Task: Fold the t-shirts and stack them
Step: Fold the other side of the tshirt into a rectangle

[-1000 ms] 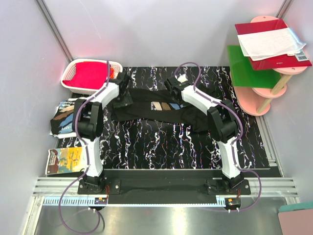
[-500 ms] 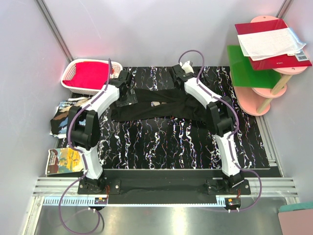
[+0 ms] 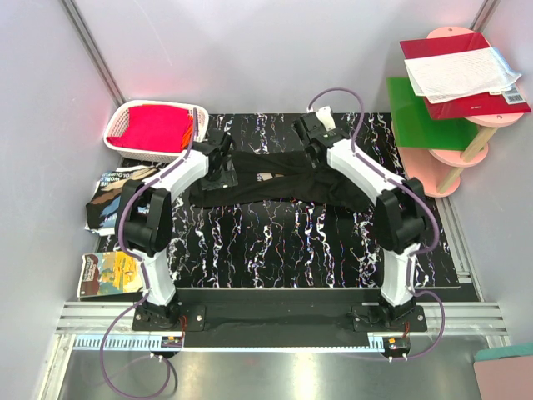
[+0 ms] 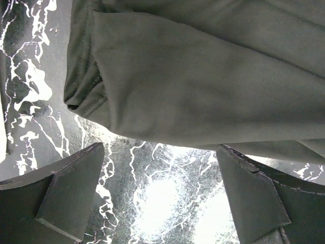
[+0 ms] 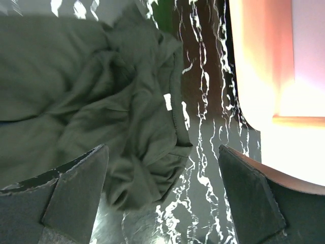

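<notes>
T-shirt (image 3: 275,179) lies bunched in a long black strip across the far half of the mat (image 3: 275,250). Only the left wrist view shows its smooth sleeve hem just ahead of the left gripper (image 4: 160,188), jaws wide apart and empty. Only the right wrist view shows crumpled cloth before the right gripper (image 5: 162,190), likewise spread and empty. At left sit a white basket (image 3: 154,127), a folded t-shirt (image 3: 112,200) and a booklet (image 3: 112,273); at right stands a pink shelf stand (image 3: 466,108). The mat is black with white veins, and the walls (image 3: 250,58) are pale.

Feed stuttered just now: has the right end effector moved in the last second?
Yes. The right end effector has shifted toward the far edge of the mat and slightly right, toward the green board. Its jaws stand open.
</notes>
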